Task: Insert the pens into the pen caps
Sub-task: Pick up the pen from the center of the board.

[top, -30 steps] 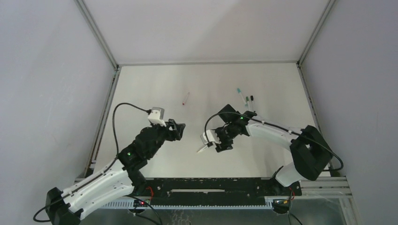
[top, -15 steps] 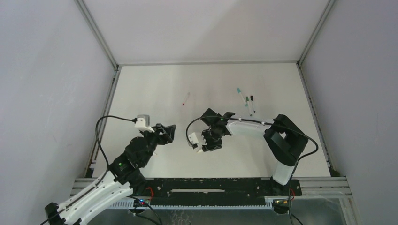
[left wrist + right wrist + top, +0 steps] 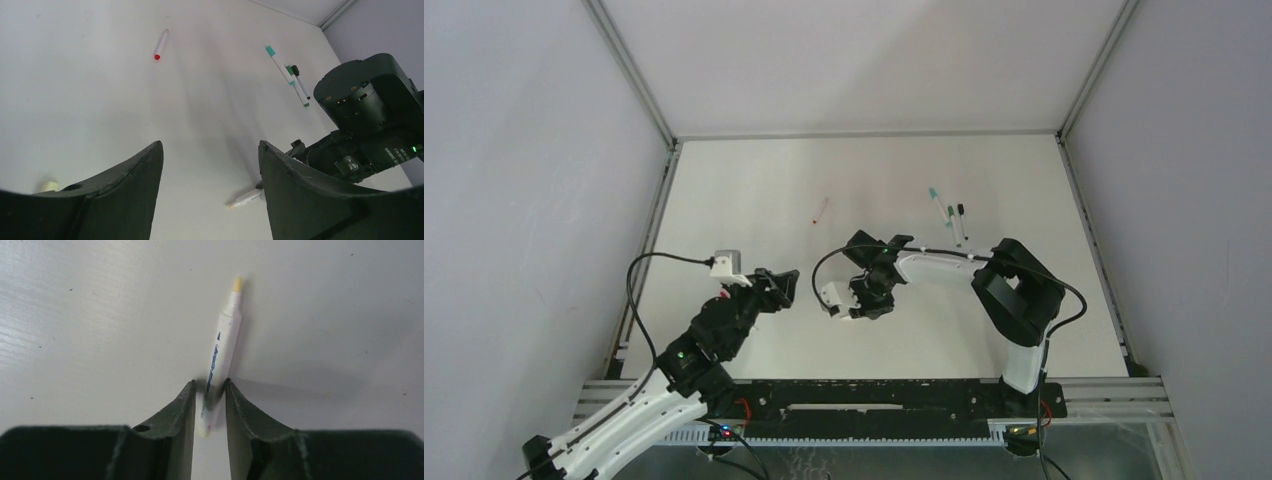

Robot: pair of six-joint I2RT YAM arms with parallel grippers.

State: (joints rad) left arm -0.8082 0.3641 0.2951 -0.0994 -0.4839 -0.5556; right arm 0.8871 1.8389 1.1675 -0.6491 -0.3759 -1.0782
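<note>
A white pen with a yellow tip [image 3: 221,347] lies on the table, its rear end between the fingers of my right gripper [image 3: 210,385]. The jaws stand narrow on either side of the barrel, with a thin gap on the left, and the pen rests on the surface. The left wrist view shows this pen [image 3: 245,198] beside the right arm. My left gripper [image 3: 210,143] hangs open and empty to its left. A small yellow-green cap [image 3: 49,186] lies by the left finger. In the top view the right gripper [image 3: 856,308] is low at mid-table and the left gripper [image 3: 784,283] is beside it.
A white pen with a red end [image 3: 820,209] lies alone further back. Three pens with teal, green and black ends [image 3: 949,213] lie together at the back right. The right arm's wrist [image 3: 367,95] fills the right side of the left wrist view.
My right arm moved left and down over the yellow-tipped pen and its jaws narrowed around the barrel. The left arm drew back toward the near left and stayed open.
</note>
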